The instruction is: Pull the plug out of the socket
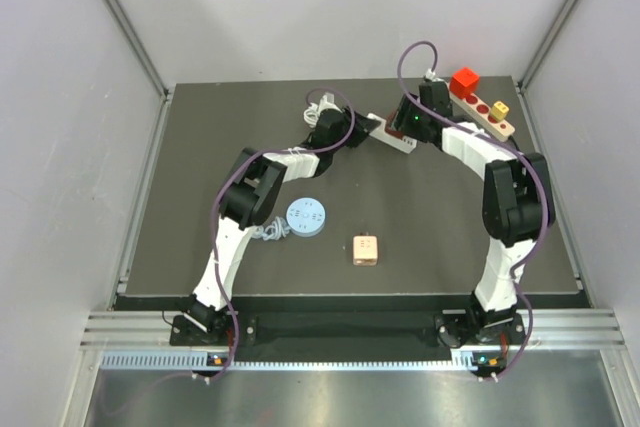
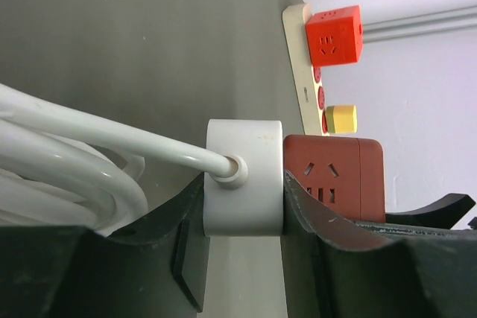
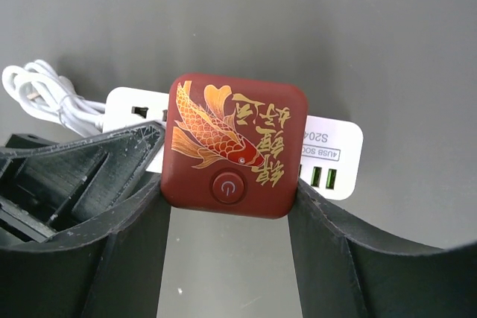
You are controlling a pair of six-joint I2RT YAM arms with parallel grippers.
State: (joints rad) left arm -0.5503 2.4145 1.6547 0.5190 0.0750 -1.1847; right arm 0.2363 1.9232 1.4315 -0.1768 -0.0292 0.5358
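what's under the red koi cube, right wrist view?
A white power strip, USB ports at one end, white cable at the other. Its middle is hidden by the cube.

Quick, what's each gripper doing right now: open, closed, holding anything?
The left gripper is closed on the white power strip.
The right gripper is closed on the red socket cube.
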